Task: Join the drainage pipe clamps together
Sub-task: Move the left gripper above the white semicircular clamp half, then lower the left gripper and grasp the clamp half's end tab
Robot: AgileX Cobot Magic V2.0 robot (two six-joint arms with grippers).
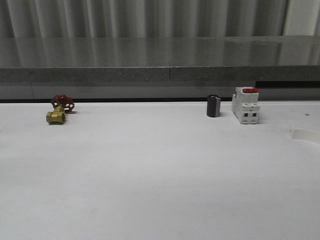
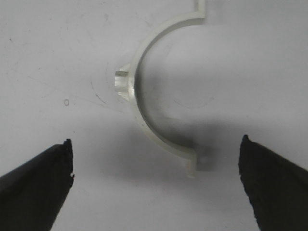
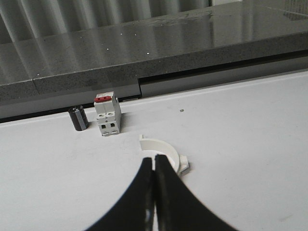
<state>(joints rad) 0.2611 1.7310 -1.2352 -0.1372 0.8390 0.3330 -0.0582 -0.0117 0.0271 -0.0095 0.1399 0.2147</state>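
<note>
Lying flat on the white tabletop (image 2: pixel 57 48), one white clamp half (image 2: pixel 156 91) sits below the spread fingers of the left claw (image 2: pixel 156 185), which is released and touches nothing. A second clamp half (image 3: pixel 161 148) rests just beyond the right claw (image 3: pixel 154 166), whose fingers are clenched together on nothing. Along the far edge stand a brass valve (image 1: pixel 59 111), a black cylinder (image 1: pixel 213 106) and a switch (image 1: pixel 245 105).

Clamp half (image 2: pixel 144 103): off-white plastic, slightly translucent, smooth w/ soft sheen. Second half (image 3: pixel 166 150): same white plastic. Table (image 1: pixel 160 190): matt white, fine scratches. Left gripper fingers (image 2: pixel 33 185): black, matt, rough at edges. Valve (image 1: pixel 56 117): shiny brass, red handle. Switch (image 1: pixel 245 106): white plastic, red top. Cylinder (image 1: pixel 213 106): dark, semi-gloss. Ledge (image 1: pixel 160 60): grey, polished, speckled.
</note>
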